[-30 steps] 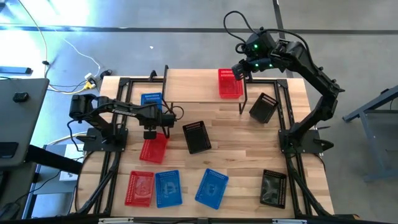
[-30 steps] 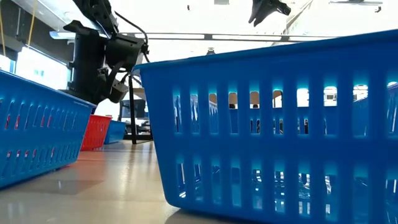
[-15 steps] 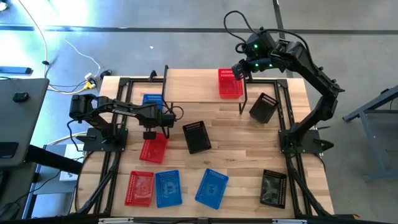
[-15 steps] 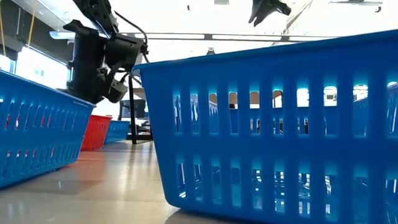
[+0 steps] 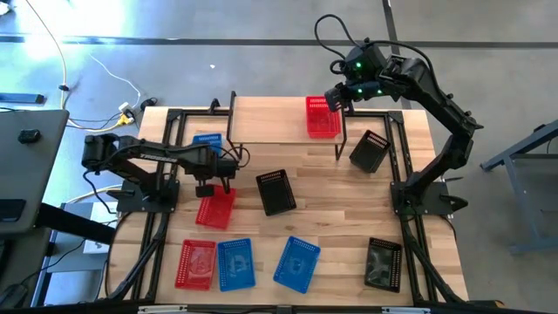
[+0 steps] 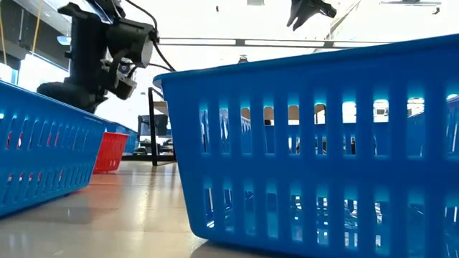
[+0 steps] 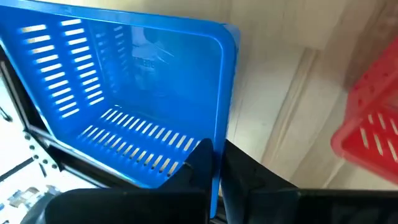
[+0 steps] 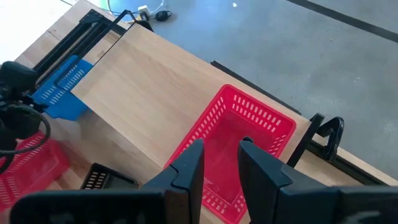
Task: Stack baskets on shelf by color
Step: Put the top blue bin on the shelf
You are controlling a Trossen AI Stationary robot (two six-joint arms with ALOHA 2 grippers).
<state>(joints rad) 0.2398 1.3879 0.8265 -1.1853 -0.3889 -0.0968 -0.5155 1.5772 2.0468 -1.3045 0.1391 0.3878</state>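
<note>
High view, your left gripper (image 5: 212,171) pinching the blue basket (image 5: 209,142) wall beside the shelf (image 5: 270,131), right gripper (image 5: 336,98) fingers spread above the red basket (image 5: 322,118) on the shelf's right end.

The left gripper (image 5: 212,162) is held low at the left side, jaws clamped shut. The right gripper (image 5: 332,98) is hung high at the far edge, jaws parted.

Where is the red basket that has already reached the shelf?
In the high view, the red basket sits at the right end of the shelf, directly beneath the right gripper; a black basket lies on the table just beyond that end.
</note>
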